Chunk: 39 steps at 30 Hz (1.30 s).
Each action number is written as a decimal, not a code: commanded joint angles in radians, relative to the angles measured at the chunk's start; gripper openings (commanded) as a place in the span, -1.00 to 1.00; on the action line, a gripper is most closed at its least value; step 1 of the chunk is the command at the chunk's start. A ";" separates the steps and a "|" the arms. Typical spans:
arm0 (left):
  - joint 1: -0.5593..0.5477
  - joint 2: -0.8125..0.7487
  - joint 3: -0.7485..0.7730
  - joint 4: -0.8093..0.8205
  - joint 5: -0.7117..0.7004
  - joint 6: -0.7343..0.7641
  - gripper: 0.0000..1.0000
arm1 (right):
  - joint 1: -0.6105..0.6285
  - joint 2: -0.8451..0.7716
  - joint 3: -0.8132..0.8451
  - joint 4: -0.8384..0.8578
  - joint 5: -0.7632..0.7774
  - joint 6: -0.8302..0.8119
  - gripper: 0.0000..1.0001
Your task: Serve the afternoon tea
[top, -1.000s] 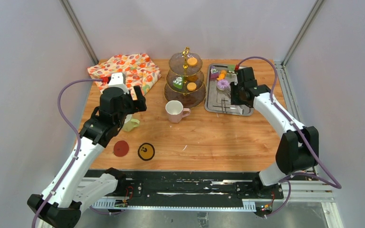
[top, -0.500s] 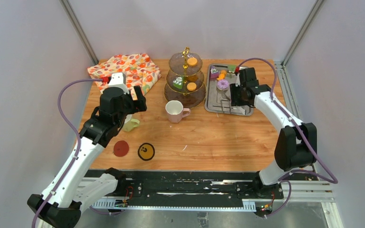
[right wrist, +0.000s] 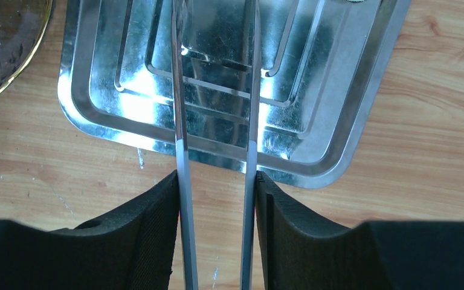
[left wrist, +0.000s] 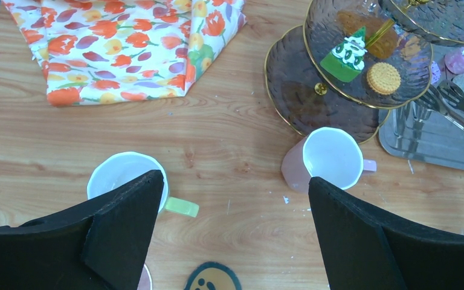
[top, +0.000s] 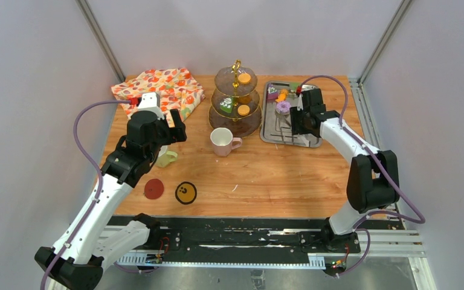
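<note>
Pinching tongs [right wrist: 180, 90] between right fingers [right wrist: 148, 235] over tray [right wrist: 350, 109], likely to fetch purple doughnut [top: 283, 107] ahead; left fingers [left wrist: 121, 223] spread wide, yellow-green mug [left wrist: 124, 172] partly behind one.

Bright, even light fills every view, and shadows on the brown wooden table [top: 278, 175] are soft and faint. The shiny steel tray [right wrist: 338, 90] throws back white glare. All three views look sharp.
</note>
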 commanded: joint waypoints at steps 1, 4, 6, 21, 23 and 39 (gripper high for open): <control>-0.004 0.000 0.007 0.017 -0.019 0.004 0.89 | -0.008 0.040 0.018 0.068 0.027 0.011 -0.07; -0.003 -0.003 0.004 0.016 -0.023 0.003 0.89 | -0.008 0.061 0.040 0.068 0.035 0.011 -0.07; -0.004 -0.001 0.009 0.014 -0.024 0.006 0.89 | -0.007 0.069 0.046 0.072 0.034 0.009 -0.07; -0.004 0.015 0.014 0.017 -0.021 0.006 0.89 | -0.008 0.008 0.006 0.063 0.027 -0.001 -0.65; -0.005 0.012 0.013 0.017 -0.023 0.008 0.89 | -0.007 -0.013 -0.004 0.054 0.029 0.000 -0.65; -0.004 0.015 0.008 0.022 -0.018 0.007 0.89 | -0.060 -0.044 0.084 -0.040 -0.027 0.078 -0.33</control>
